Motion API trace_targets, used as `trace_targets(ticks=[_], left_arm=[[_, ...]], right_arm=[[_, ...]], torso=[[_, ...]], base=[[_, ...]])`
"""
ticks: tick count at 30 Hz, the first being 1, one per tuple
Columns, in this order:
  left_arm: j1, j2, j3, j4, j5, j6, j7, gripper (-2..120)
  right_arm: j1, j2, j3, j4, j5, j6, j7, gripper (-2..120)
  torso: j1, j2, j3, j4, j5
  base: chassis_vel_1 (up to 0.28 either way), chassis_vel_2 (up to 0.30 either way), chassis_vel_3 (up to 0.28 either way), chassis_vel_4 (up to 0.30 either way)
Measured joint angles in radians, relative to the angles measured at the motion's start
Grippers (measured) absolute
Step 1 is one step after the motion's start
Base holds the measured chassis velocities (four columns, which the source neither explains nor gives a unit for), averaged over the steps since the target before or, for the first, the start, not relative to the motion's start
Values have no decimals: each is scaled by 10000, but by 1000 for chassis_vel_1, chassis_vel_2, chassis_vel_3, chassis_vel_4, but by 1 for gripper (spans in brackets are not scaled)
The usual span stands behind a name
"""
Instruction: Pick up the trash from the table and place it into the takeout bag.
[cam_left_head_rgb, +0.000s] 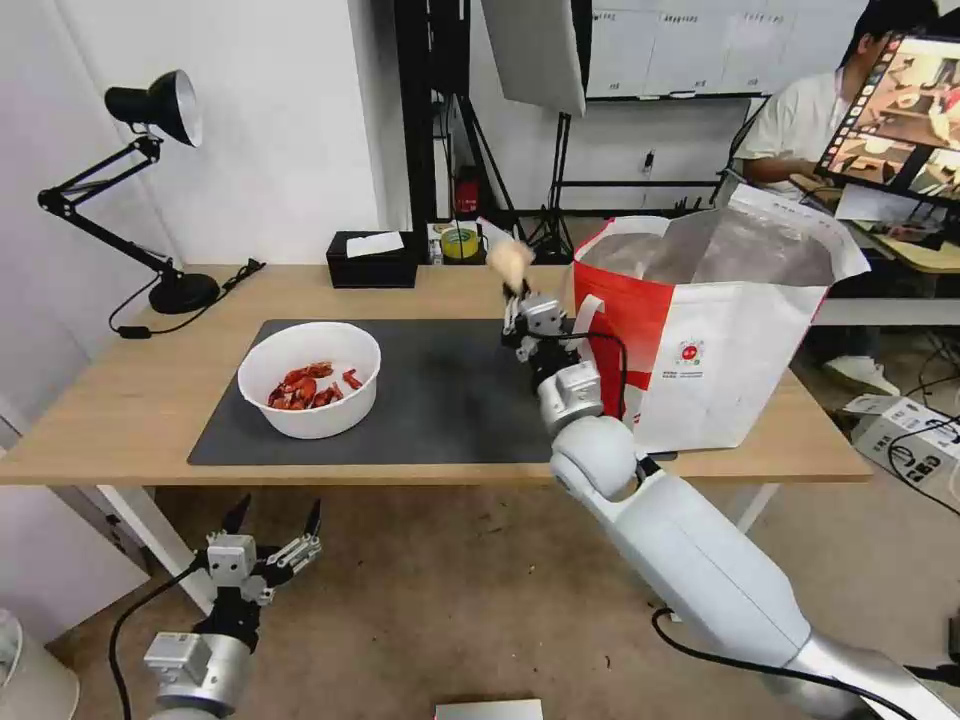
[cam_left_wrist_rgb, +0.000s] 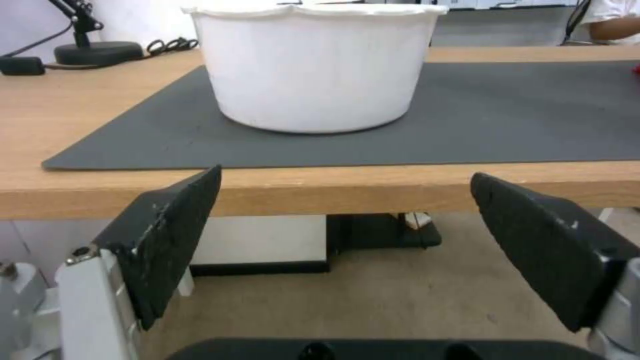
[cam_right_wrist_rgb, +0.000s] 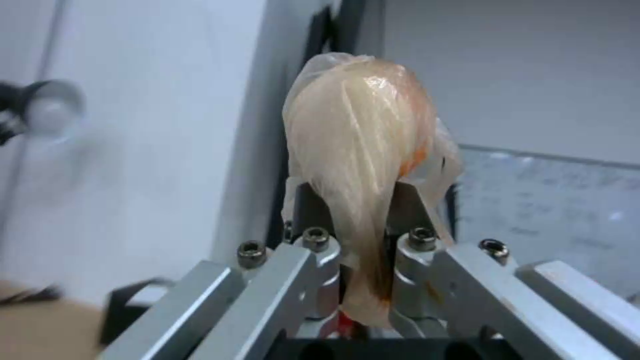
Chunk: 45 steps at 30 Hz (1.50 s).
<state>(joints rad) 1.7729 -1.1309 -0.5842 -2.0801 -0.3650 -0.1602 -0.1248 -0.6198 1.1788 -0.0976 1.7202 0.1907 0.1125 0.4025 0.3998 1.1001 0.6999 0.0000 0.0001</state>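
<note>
Left gripper (cam_left_wrist_rgb: 347, 225): I see its two black fingers (cam_left_wrist_rgb: 170, 235) spread wide, below the table edge.
Table (cam_left_wrist_rgb: 320, 192): light wood, front edge facing me.
Mat (cam_left_wrist_rgb: 520, 115): dark grey, on the table.
Bowl (cam_left_wrist_rgb: 313, 65): white plastic, upright on the mat, straight ahead.

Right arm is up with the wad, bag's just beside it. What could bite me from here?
The right gripper pinches only the tail of the crumpled beige wad, so it might slip out short of the takeout bag. The arm is close to the bag's near rim and could snag or tip it.
</note>
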Motion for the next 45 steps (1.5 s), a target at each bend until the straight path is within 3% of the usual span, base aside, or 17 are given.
trace_targets(ticks=[5,9,11,18,21,22,23,26,30,32,41,45], left_arm=[[65,27,-50,-49,1,2,-15,100],[77,34,-39,-56,5,5,-18,100],[64,24,22,-53,19,16,-18,100],[-23,-18,181,-16,92,37,-16,100],[-56,-7,187,-17,91,55,-15,100],[-93,72,157,-31,49,79,-18,100],[-93,72,157,-31,49,79,-18,100],[-89,130,111,-91,4,106,-28,100],[-82,135,100,-117,-2,114,-32,100],[-71,130,96,-171,-5,125,-36,100],[-9,125,35,-275,-16,130,-43,100],[34,139,-31,-362,-43,131,-44,100]], right_arm=[[93,-156,777,355,-688,-403,837,5],[164,-550,1229,616,-525,-1512,1509,5],[232,-923,1257,860,400,-2396,2120,5],[150,-1790,1274,1580,2097,-4065,2808,6],[77,-2104,1326,1960,3120,-4707,2973,15],[143,-2506,1399,2447,4770,-5504,3401,24],[143,-2506,1399,2447,4770,-5504,3401,24],[524,-2919,1513,2803,6610,-6213,3855,39],[749,-3051,1525,2824,7305,-6346,4084,46],[1040,-3222,1541,2817,8059,-6433,4334,59],[1138,-3333,1557,2844,8419,-6449,4422,92],[1109,-3316,1552,2873,8389,-6434,4406,100]], torso=[[0,0,0,0,0],[1,0,1,-1,1],[1,-1,1,-1,1],[2,0,1,-2,1],[1,-1,1,-1,2],[1,0,0,-2,0],[1,0,0,-2,0],[1,0,1,-2,0],[1,0,1,-1,0],[2,-1,2,0,0],[2,-1,2,-1,0],[2,-1,1,-1,-1]], base=[[0,0,0,0],[0,0,0,0],[0,0,0,0],[0,0,0,0],[0,0,0,0],[0,0,0,0],[0,0,0,0],[0,0,0,0],[0,0,0,0],[0,0,0,0],[0,0,0,0],[0,0,0,0]])
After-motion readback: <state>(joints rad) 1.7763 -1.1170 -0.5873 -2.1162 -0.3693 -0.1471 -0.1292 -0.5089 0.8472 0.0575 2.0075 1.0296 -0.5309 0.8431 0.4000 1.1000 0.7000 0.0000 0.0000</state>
